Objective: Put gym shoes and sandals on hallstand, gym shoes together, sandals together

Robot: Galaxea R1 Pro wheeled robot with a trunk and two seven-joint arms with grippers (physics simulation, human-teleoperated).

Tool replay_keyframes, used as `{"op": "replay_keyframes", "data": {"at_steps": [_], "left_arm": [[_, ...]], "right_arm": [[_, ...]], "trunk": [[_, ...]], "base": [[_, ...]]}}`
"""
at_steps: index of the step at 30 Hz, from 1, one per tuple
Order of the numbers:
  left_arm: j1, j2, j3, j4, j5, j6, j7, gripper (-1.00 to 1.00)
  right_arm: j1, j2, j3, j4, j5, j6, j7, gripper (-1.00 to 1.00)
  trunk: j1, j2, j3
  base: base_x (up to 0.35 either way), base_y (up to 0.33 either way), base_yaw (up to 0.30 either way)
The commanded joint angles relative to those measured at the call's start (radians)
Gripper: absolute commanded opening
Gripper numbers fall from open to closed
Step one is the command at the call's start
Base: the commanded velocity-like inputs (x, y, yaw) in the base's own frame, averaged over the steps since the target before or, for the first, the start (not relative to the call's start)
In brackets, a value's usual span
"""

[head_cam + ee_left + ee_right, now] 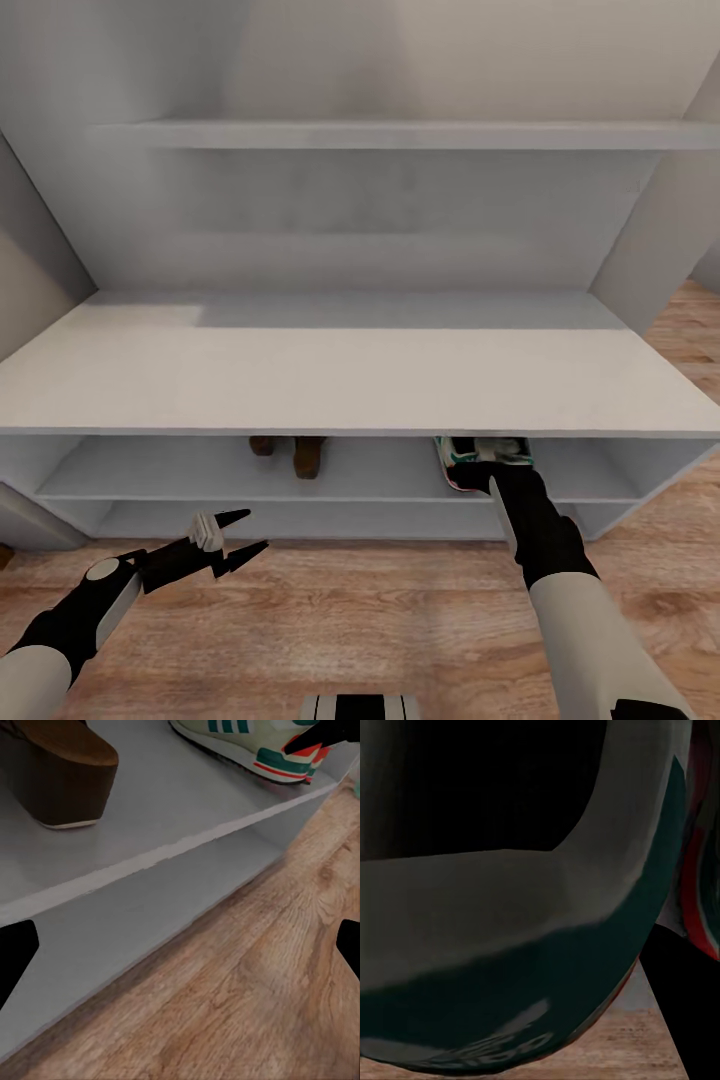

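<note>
2 sandals (pixel 298 455) and a gym shoe (pixel 483 458) sit on the shoe rack's (pixel 350 380) shelf. Left jaws (pixel 238 533) gape empty; right jaws reach the shoe, grip unclear.

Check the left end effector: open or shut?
Open. The left end effector hovers over the corridor floor with its two fingers spread and nothing between them.

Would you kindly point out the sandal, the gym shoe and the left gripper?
sandal (pixel 64 776): left wrist view, dark brown heel side.
gym shoe (pixel 247 746): left wrist view, white side above the sole.
left gripper (pixel 243 532): head view, between fingertips.
</note>
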State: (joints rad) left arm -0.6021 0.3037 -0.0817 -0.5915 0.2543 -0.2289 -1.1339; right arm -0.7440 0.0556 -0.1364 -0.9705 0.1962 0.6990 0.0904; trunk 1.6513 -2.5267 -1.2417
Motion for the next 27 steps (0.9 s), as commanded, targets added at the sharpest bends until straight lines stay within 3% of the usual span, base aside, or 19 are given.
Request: {"op": "replay_keyframes", "data": {"at_steps": [1,16,17,27], "left_arm": [[-0.001,0.002,-0.007,0.001,0.008,-0.006,0.001,1.00],[-0.001,0.002,-0.007,0.001,0.008,-0.006,0.001,1.00],[-0.001,0.002,-0.007,0.001,0.008,-0.006,0.001,1.00],[-0.001,0.002,-0.007,0.001,0.008,-0.006,0.001,1.00]], "right_arm": [[0.000,0.001,-0.005,0.012,0.023,0.004,0.008,-1.00],[0.000,0.001,-0.006,0.012,0.023,0.004,0.008,-1.00],[0.000,0.001,-0.005,0.012,0.023,0.004,0.008,1.00],[0.000,0.001,-0.006,0.012,0.023,0.004,0.008,1.00]], "trunk": [[0.000,0.000,-0.001],[0.000,0.000,-0.001],[0.000,0.000,-0.001],[0.000,0.000,-0.001]], "base": [[0.161,0.000,0.000],[0.043,0.000,0.000],[0.025,0.000,0.000],[0.004,0.000,0.000]]}}
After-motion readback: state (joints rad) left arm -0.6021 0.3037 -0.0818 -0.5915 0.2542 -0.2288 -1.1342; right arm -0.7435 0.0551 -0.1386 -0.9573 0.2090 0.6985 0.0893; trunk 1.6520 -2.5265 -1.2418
